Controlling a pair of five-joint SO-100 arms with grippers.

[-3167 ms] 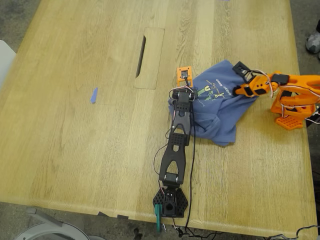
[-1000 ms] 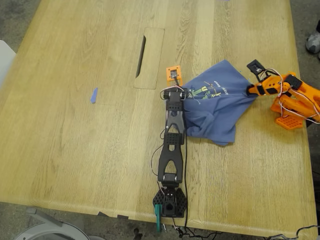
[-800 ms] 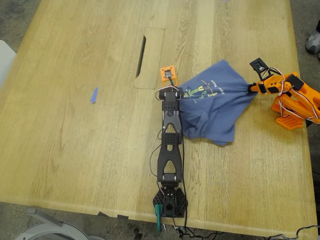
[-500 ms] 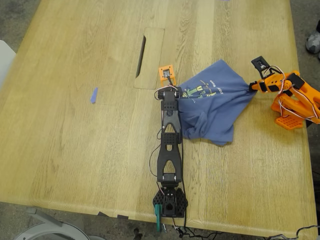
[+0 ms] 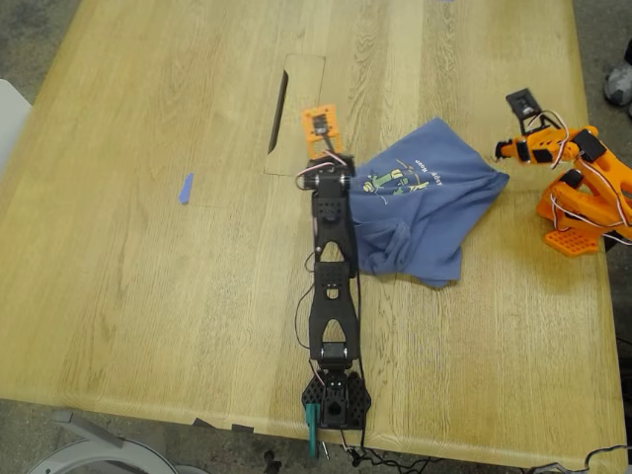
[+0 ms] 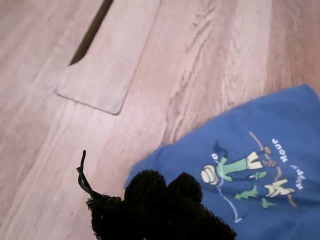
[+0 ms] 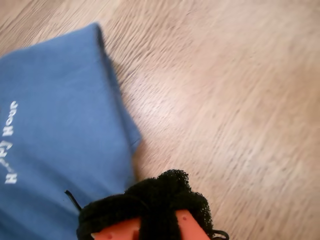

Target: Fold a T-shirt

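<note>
The slate-blue T-shirt [image 5: 425,212] lies crumpled on the wooden table [image 5: 148,247], print side up. Its green-and-yellow figure and white text show in the first wrist view [image 6: 250,170]. My first gripper [image 5: 334,181], on the black arm, sits at the shirt's edge on the exterior view's left. Its black foam pads [image 6: 150,200] overlap that edge, and the grip is hidden. My second gripper [image 5: 504,150], on the orange arm, hovers just off the shirt's corner on the exterior view's right. The shirt [image 7: 55,130] lies flat beside its pads [image 7: 160,200].
A long cable slot [image 5: 278,111] with its inset panel lies beyond the black arm. A small blue scrap [image 5: 185,188] lies on the exterior view's left. The orange arm's base [image 5: 583,212] stands near the table's edge, and the black arm's base [image 5: 336,400] stands near the front edge.
The two arms pulled the shirt slightly wider. Now the orange arm has let the corner go and drawn back, and the corner lies on the table. The black arm's head has shifted towards the slot.
</note>
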